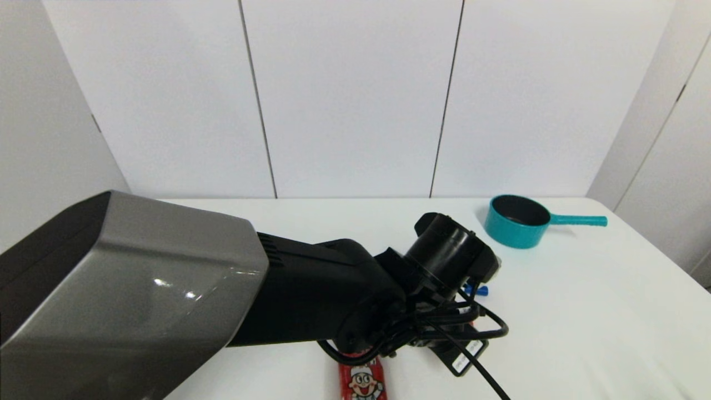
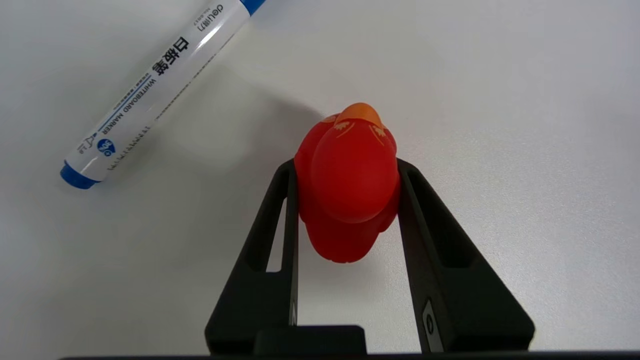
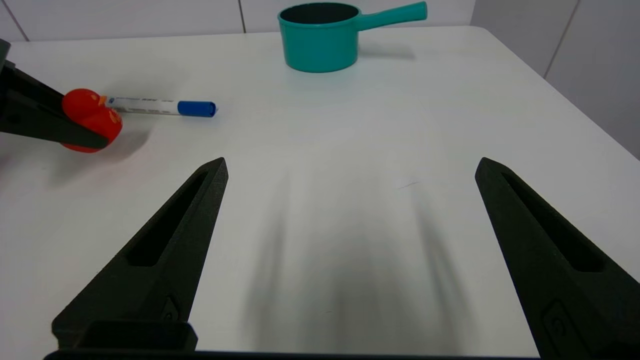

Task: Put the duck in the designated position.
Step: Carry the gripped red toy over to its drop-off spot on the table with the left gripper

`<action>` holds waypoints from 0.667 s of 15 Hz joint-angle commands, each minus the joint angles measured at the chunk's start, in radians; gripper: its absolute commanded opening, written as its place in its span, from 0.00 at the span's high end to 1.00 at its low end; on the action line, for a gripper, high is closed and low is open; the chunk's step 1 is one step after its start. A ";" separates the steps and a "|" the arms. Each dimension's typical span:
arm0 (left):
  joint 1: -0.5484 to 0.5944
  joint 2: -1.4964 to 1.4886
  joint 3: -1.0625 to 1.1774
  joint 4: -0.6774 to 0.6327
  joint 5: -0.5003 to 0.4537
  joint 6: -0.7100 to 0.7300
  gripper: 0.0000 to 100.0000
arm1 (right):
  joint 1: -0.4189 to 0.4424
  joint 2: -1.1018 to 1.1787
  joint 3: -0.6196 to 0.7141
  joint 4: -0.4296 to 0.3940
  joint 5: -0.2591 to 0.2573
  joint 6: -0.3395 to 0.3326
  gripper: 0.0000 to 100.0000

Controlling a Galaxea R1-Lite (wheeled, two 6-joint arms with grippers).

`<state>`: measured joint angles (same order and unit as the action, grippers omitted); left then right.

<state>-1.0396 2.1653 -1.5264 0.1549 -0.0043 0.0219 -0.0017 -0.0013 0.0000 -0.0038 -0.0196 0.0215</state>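
Observation:
The small red duck (image 2: 350, 200) with an orange beak sits between the two black fingers of my left gripper (image 2: 347, 167), which is shut on its body. In the right wrist view the duck (image 3: 90, 117) shows low over the white table, held by the left gripper's fingers (image 3: 45, 125); I cannot tell whether it touches the table. In the head view my left arm (image 1: 311, 294) reaches across the table and hides the duck. My right gripper (image 3: 351, 162) hovers open over bare table, well apart from the duck.
A blue-capped whiteboard marker (image 2: 155, 85) lies just beyond the duck, also the marker (image 3: 160, 106). A teal pot (image 1: 516, 222) with a handle stands at the far right, also the pot (image 3: 320, 40). A red cartoon-face milk carton (image 1: 362, 380) lies at the near edge.

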 commanded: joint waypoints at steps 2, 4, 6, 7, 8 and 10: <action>-0.005 0.025 -0.011 0.000 0.001 0.000 1.00 | 0.000 0.001 0.000 -0.001 0.000 0.000 0.00; -0.005 0.044 -0.024 -0.001 0.001 -0.002 1.00 | 0.000 0.001 0.000 -0.001 0.000 0.000 0.00; -0.005 0.059 -0.029 -0.012 0.001 -0.002 1.00 | 0.000 0.001 0.000 -0.001 0.000 0.000 0.00; -0.005 0.062 -0.029 -0.014 0.001 -0.002 1.00 | 0.000 0.001 0.000 -0.001 0.000 0.000 0.00; -0.005 0.065 -0.029 -0.014 0.001 -0.004 1.00 | 0.000 0.001 0.000 -0.001 0.000 0.000 0.00; -0.007 0.067 -0.029 -0.021 0.001 -0.027 0.00 | 0.000 0.001 0.000 -0.001 0.000 0.000 0.00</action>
<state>-1.0449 2.2249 -1.5557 0.1362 -0.0032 0.0009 -0.0017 -0.0013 0.0000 -0.0047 -0.0200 0.0211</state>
